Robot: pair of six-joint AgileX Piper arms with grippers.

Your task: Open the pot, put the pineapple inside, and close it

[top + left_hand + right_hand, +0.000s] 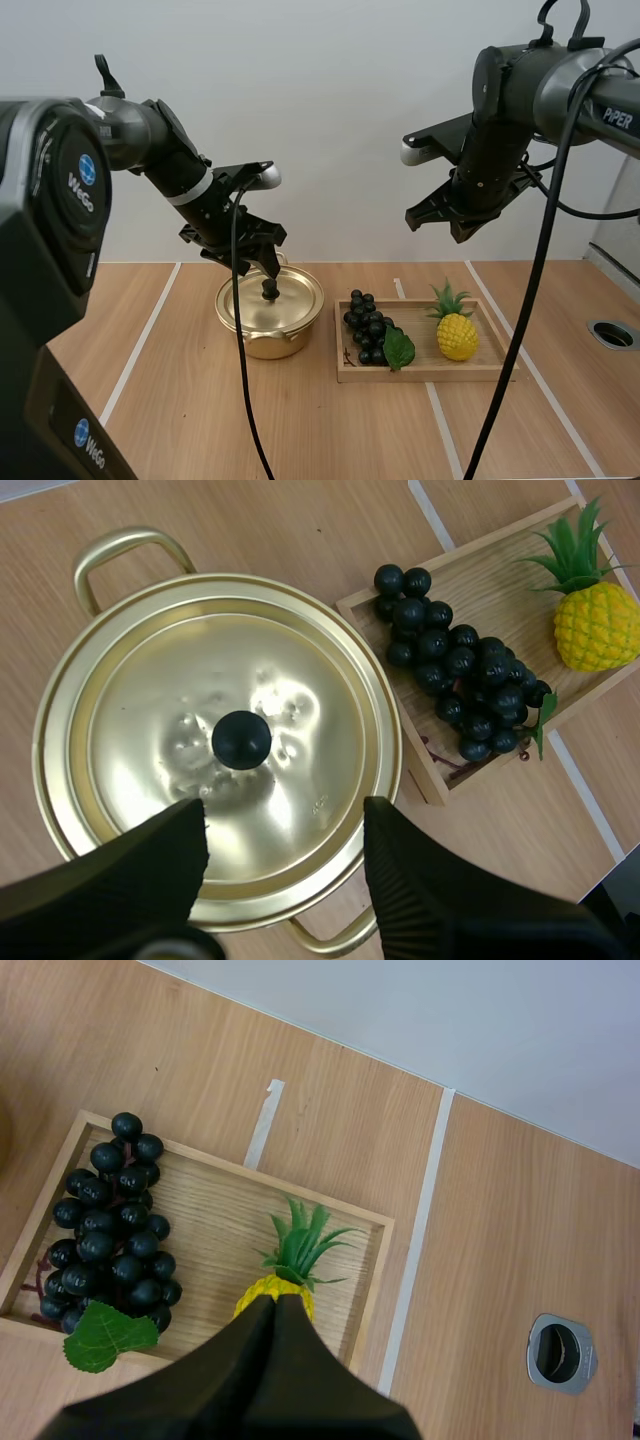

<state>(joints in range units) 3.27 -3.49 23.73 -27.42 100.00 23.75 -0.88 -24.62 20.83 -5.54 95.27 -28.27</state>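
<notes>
High view first: spot the left hand (pixel 262 265) poised right above the pot (pixel 272 345), tips close to the black knob (pixel 270 290) of the lid (pixel 298 295), lid in place. Find the pineapple (pixel 457 335) lying at the three o'clock end of the wooden tray (pixel 430 373), grapes (pixel 368 330) at its nine o'clock, tray at three o'clock of the pot on the desk (pixel 170 400). See the right hand (pixel 438 222) parked high over the tray, touching nothing.

Left wrist view next: hand opened wide, gripping nothing, knob lying just ahead of the gap. Best bet for a clean lift: centre the gap on the knob, drop straight, pinch under its bulge, raise level to clear the rim. Gives the line-up with the knob, tough to judge from above.

Right wrist view last: hand closed into one dark wedge, empty, aimed at the pineapple. Settles that closure, unclear from above.
</notes>
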